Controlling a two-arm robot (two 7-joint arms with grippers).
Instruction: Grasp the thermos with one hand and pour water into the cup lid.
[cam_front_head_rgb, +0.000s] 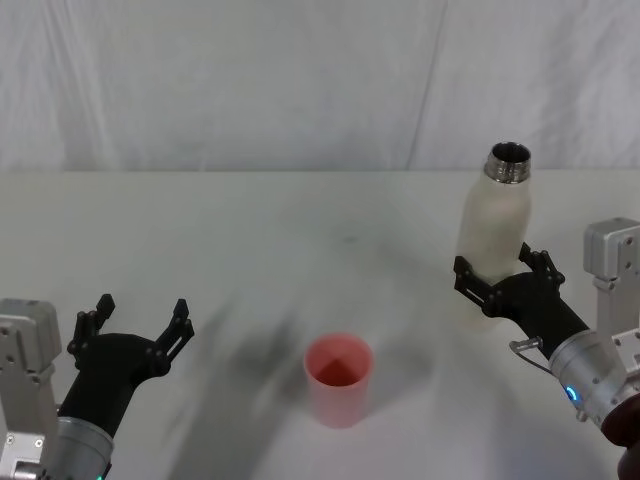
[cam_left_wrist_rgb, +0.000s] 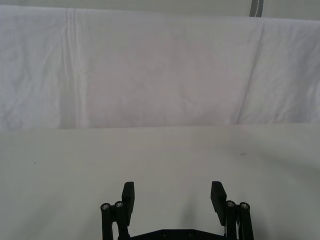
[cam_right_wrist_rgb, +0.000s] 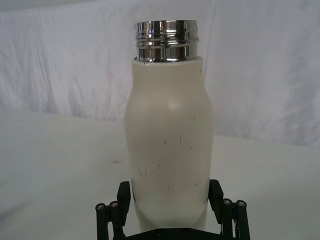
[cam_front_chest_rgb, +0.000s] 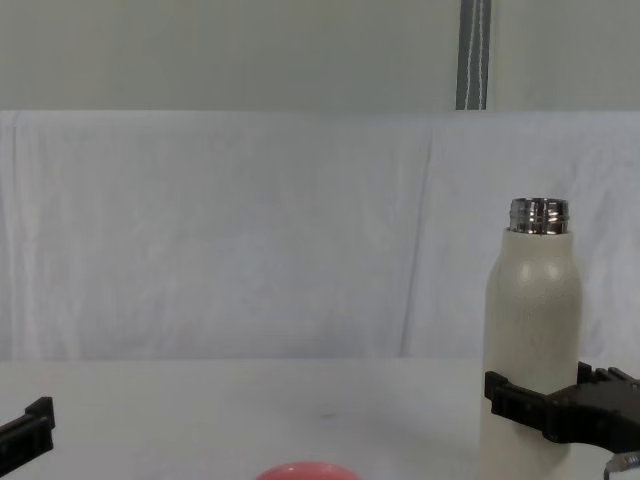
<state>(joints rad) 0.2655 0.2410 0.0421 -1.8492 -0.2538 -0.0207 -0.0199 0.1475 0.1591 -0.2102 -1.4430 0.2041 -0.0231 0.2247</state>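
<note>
The thermos (cam_front_head_rgb: 495, 225) stands upright at the right of the white table, cream-white with an uncapped steel neck; it also rises in the right wrist view (cam_right_wrist_rgb: 170, 140) and the chest view (cam_front_chest_rgb: 530, 340). My right gripper (cam_front_head_rgb: 500, 265) straddles its lower body, open, one finger on each side close to the wall (cam_right_wrist_rgb: 170, 192) (cam_front_chest_rgb: 545, 385). The pink-red cup lid (cam_front_head_rgb: 338, 380) stands mouth up near the front middle; its rim peeks in low in the chest view (cam_front_chest_rgb: 308, 471). My left gripper (cam_front_head_rgb: 140, 310) hovers open and holds nothing at the front left (cam_left_wrist_rgb: 173, 192).
A white cloth backdrop (cam_front_head_rgb: 300, 80) hangs behind the table's far edge. Bare tabletop (cam_front_head_rgb: 250, 250) lies between the cup lid, the thermos and the left gripper.
</note>
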